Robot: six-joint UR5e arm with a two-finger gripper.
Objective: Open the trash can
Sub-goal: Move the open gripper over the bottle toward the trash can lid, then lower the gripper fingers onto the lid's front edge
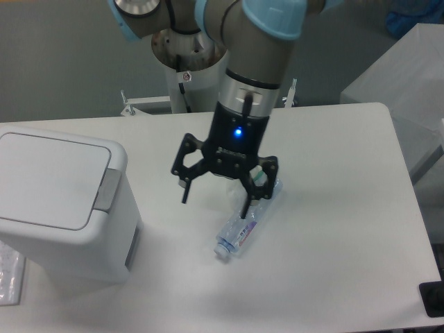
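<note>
The white box-shaped trash can (59, 208) stands at the table's left, its flat lid (48, 179) down and a grey push tab (106, 189) on the lid's right edge. My gripper (214, 205) hangs open above the table, roughly a third of the table's width to the right of the can, with nothing between its fingers. Its right finger overlaps the small clear bottle in the picture.
A small clear plastic bottle (243, 232) with a label lies on its side just below and right of the gripper. A clear plastic item (8, 274) sits at the left edge beside the can. A dark object (433, 297) is at the lower right corner.
</note>
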